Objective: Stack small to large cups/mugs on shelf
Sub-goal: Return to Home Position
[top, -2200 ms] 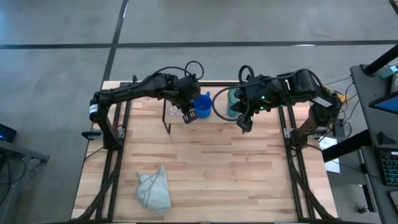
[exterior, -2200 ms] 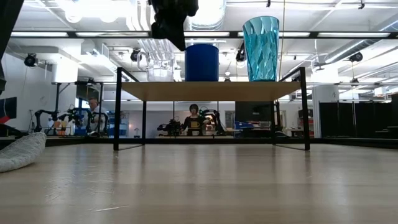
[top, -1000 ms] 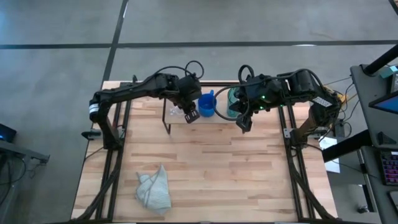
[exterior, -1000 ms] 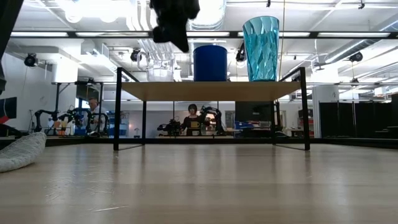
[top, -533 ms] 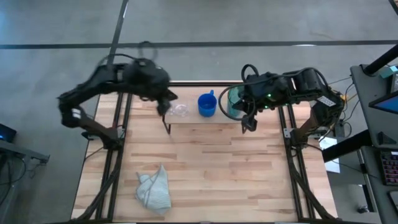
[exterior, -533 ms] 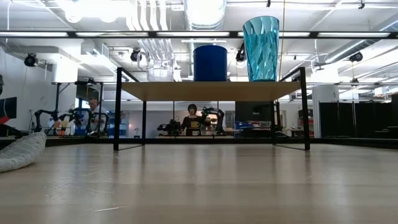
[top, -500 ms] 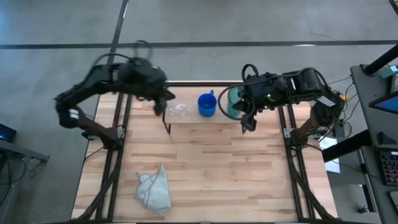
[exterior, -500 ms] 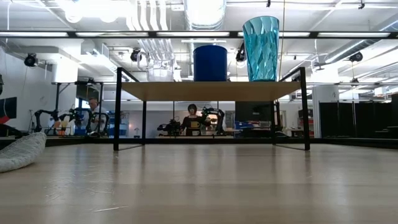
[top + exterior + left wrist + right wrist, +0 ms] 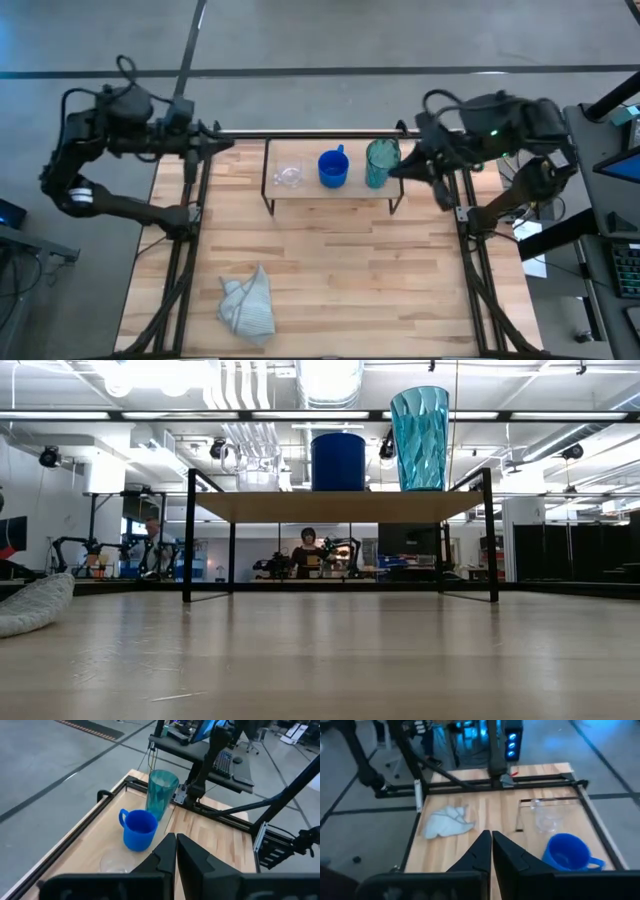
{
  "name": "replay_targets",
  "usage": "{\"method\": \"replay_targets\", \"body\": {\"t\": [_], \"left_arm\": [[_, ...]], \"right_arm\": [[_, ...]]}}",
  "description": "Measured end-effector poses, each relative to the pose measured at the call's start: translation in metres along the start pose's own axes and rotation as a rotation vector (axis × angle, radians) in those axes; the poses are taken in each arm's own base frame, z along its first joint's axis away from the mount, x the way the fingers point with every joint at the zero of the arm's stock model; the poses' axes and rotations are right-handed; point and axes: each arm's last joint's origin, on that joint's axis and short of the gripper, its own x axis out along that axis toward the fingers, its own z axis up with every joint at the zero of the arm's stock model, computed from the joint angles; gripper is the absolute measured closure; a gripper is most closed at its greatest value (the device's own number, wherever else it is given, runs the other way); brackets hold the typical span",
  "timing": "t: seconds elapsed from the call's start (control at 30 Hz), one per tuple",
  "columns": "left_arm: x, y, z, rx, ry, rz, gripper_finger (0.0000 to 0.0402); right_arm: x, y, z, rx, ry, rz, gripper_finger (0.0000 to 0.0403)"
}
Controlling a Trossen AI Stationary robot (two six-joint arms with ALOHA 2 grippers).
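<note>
The shelf (image 9: 330, 186) is a black wire rack with a light wooden top (image 9: 335, 506), standing at the table's far side. Three vessels stand on it in a row. From left to right they are the small clear glass cup (image 9: 289, 176) (image 9: 256, 468), the blue mug (image 9: 333, 168) (image 9: 337, 461) and the tall teal cup (image 9: 381, 163) (image 9: 419, 438). My left gripper (image 9: 228, 145) (image 9: 176, 845) is shut and empty over the table's far left corner. My right gripper (image 9: 400, 168) (image 9: 491, 842) is shut and empty just right of the teal cup, clear of it.
A pale grey-green cloth (image 9: 247, 305) (image 9: 447, 820) lies crumpled near the table's front left. The bare wooden table (image 9: 340, 270) stretches in front of the shelf. People and equipment show in the room behind, in the low view.
My left gripper has drawn back from the glass cup and blue mug, toward the table's far left corner. My right gripper has pulled back a little toward the table's right edge. The blue mug has shifted a little to the right on the shelf; the other two vessels have kept their places.
</note>
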Motion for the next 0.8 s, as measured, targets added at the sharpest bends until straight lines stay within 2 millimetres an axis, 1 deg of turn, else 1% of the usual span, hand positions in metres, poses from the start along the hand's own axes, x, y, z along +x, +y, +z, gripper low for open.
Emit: {"method": "replay_targets", "body": {"t": [0.07, 0.13, 0.27, 0.4, 0.57, 0.63, 0.8], "left_arm": [[-0.006, 0.002, -0.008, -0.001, 0.001, 0.0, 0.0401], [-0.005, 0.005, -0.018, -0.005, 0.008, 0.001, 0.0401], [-0.004, 0.01, -0.038, -0.018, -0.072, -0.025, 0.0402], [0.0, 0.016, -0.065, -0.027, -0.143, -0.071, 0.0402], [-0.002, 0.023, -0.098, -0.068, -0.209, -0.137, 0.0402], [-0.001, 0.027, -0.11, -0.078, -0.229, -0.145, 0.0402], [-0.005, 0.033, -0.134, -0.092, -0.318, -0.175, 0.0402]], "right_arm": [[-0.01, 0.002, -0.004, -0.006, -0.012, 0.004, 0.0394], [-0.017, 0.003, -0.009, -0.008, -0.023, 0.016, 0.0394], [-0.026, 0.003, -0.021, -0.021, -0.094, 0.032, 0.0394], [-0.023, 0.0, -0.046, -0.003, -0.127, 0.044, 0.0394], [-0.02, -0.003, -0.083, 0.027, -0.199, 0.107, 0.0394], [-0.014, -0.002, -0.099, 0.009, -0.24, 0.177, 0.0394], [-0.001, 0.001, -0.139, -0.11, -0.365, 0.382, 0.0394]]}}
